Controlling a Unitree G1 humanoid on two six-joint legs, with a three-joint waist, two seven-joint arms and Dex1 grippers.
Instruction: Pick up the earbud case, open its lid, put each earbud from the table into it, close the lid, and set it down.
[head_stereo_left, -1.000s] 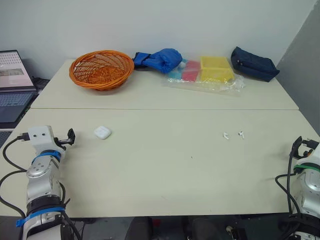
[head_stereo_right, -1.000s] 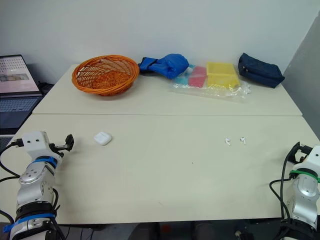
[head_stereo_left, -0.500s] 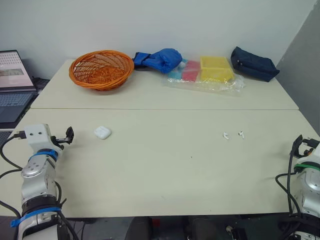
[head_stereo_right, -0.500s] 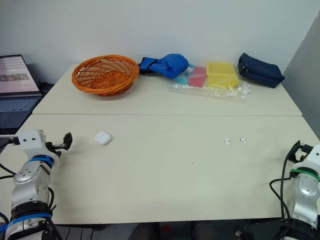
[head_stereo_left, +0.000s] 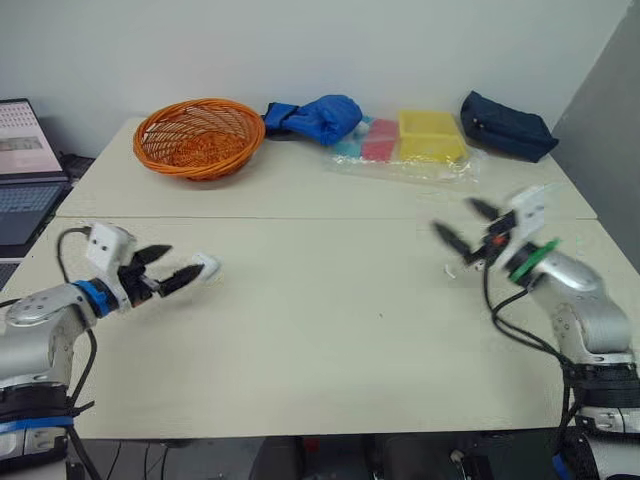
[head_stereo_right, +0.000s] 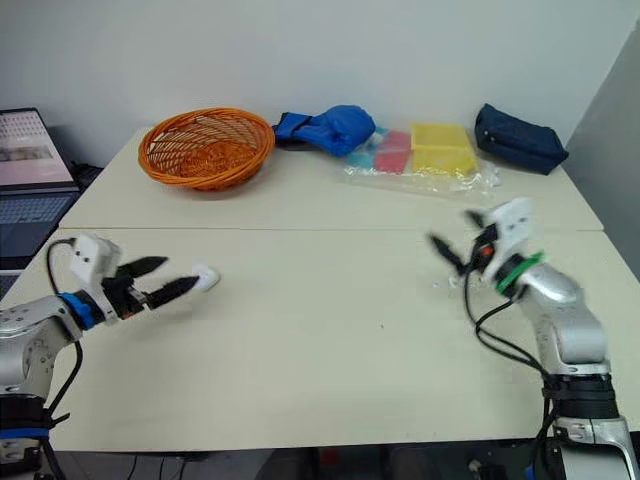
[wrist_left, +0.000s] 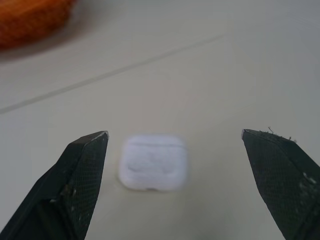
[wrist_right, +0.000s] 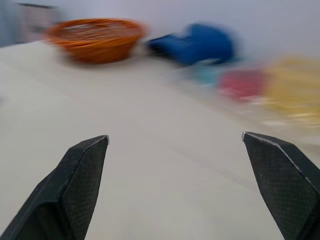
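Left hand (head_stereo_left: 172, 268) spread just beside earbud case (wrist_left: 154, 162) on bench (head_stereo_left: 320, 340), right hand (head_stereo_left: 460, 222) spread well apart from it.

readable text: none | laptop screen (head_stereo_left: 20, 138): marks too small to read | brands: none

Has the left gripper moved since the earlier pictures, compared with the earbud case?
Yes. The left gripper has moved rightward toward the earbud case and is now open just beside it.
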